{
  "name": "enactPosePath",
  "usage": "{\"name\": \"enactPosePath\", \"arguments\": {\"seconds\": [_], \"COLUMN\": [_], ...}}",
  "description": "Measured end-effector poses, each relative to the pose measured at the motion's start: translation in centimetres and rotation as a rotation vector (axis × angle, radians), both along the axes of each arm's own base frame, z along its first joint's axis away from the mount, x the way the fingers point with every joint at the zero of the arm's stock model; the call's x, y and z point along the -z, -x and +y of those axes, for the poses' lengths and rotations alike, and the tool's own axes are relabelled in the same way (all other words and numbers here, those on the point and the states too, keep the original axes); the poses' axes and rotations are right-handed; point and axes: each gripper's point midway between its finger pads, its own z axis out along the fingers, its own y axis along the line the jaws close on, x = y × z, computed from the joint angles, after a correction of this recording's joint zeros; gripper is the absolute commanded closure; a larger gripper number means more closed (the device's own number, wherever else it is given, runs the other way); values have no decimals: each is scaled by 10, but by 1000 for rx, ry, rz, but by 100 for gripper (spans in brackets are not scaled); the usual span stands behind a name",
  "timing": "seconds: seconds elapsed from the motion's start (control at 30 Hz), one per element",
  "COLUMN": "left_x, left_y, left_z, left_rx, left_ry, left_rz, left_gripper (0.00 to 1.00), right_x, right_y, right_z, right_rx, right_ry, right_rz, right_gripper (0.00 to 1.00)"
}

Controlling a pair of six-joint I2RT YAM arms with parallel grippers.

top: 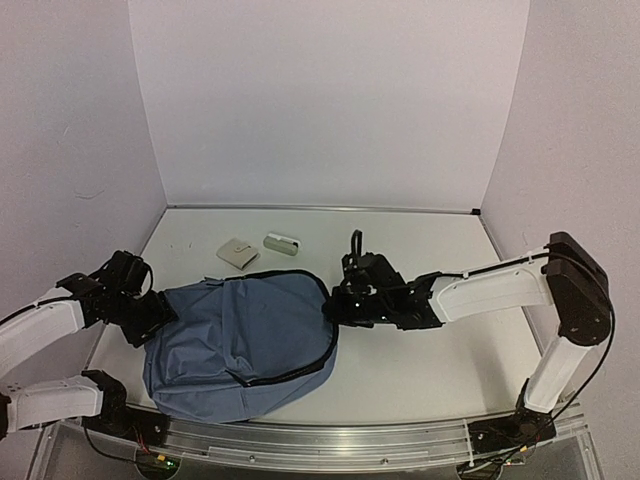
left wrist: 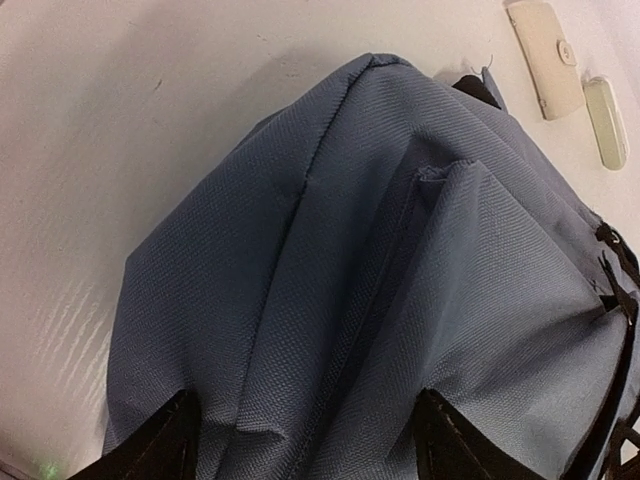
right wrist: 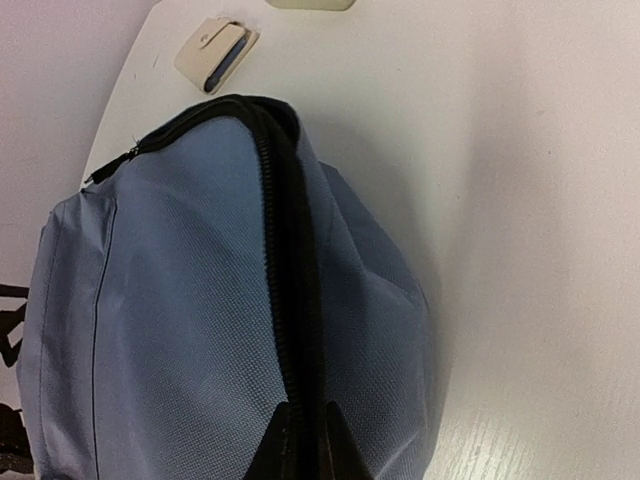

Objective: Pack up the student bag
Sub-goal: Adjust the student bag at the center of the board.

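Note:
The student bag (top: 240,340) lies flat at the front left of the white table, dusty-blue with a black zip (right wrist: 290,250) running along its rim. My left gripper (top: 160,315) is at the bag's left end. In the left wrist view its jaws (left wrist: 308,400) stand wide apart, their tips pressed onto the blue fabric (left wrist: 380,280) with a fold and a seam between them. My right gripper (top: 335,305) is at the bag's right edge. Its fingers (right wrist: 303,410) are closed tight on the black zip strip of the bag (right wrist: 180,300).
A beige snap wallet (top: 237,252) and a small white case (top: 282,243) lie on the table just behind the bag. White walls enclose the table on three sides. A metal rail (top: 330,435) runs along the near edge.

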Motion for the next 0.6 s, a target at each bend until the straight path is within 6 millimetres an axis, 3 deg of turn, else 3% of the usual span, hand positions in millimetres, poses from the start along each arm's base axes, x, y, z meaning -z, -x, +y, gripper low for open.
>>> {"name": "enactPosePath", "arguments": {"seconds": [0.27,0.6], "left_x": [10,9], "left_y": [-25,-84], "left_z": [-24,-82], "left_rx": [81,305], "left_ry": [60,180], "left_rz": [-30,-106], "left_gripper": [45,49], "right_x": [-1,-21], "right_y": [16,40], "right_z": [-25,-77], "right_rx": [59,165], "right_ry": [-50,-136], "right_rz": [31,45], "right_gripper": [100,100]}}
